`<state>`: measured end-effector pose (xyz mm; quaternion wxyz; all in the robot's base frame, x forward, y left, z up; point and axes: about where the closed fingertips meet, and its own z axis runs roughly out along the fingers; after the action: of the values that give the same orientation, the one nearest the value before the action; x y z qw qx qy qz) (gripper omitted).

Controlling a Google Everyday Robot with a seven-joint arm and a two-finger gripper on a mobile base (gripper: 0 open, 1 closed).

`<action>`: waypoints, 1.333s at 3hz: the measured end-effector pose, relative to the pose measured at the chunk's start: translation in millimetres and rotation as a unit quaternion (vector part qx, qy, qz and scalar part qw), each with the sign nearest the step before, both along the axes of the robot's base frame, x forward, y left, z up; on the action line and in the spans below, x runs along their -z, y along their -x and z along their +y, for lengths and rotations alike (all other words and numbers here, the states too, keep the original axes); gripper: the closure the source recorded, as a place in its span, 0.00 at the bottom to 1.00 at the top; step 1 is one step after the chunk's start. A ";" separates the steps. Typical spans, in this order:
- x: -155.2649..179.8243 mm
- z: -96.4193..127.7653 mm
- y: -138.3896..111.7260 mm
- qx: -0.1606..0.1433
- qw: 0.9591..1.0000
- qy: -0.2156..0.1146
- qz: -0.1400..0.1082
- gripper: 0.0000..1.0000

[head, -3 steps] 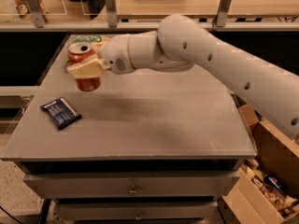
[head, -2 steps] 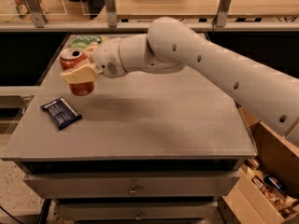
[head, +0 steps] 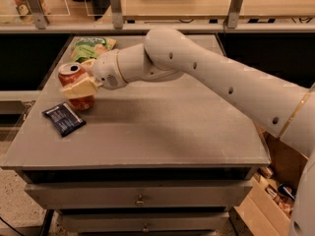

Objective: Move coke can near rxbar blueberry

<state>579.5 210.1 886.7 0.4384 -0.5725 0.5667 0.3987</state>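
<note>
We note gripper (head: 80, 82) opening around coke can (head: 71, 73), just beside rxbar blueberry (head: 64, 119) on bench (head: 172, 132); we judge only release left.

No lettering can be read: the claw (head: 80, 82), opening around the coke can (head: 69, 73) at the left of the surface (head: 172, 127), covers its side, and the pale print on the rxbar blueberry (head: 64, 119) just beside it and on the green snack bag (head: 91, 47) cannot be made out.

gripper (head: 78, 87), coke can (head: 70, 73) lowered nearer rxbar blueberry (head: 64, 119)
</note>
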 end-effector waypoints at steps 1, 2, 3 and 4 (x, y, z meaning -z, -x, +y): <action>6.9 -5.4 -6.2 0.005 1.000 -0.002 0.000 0.37; 7.4 -12.8 -10.5 0.012 1.000 -0.004 -0.004 0.13; 6.4 -15.7 -12.4 0.015 1.000 -0.004 -0.008 0.00; 4.4 -19.6 -14.5 0.011 1.000 -0.010 0.000 0.00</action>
<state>594.0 190.4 882.3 0.4489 -0.5618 0.5687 0.3993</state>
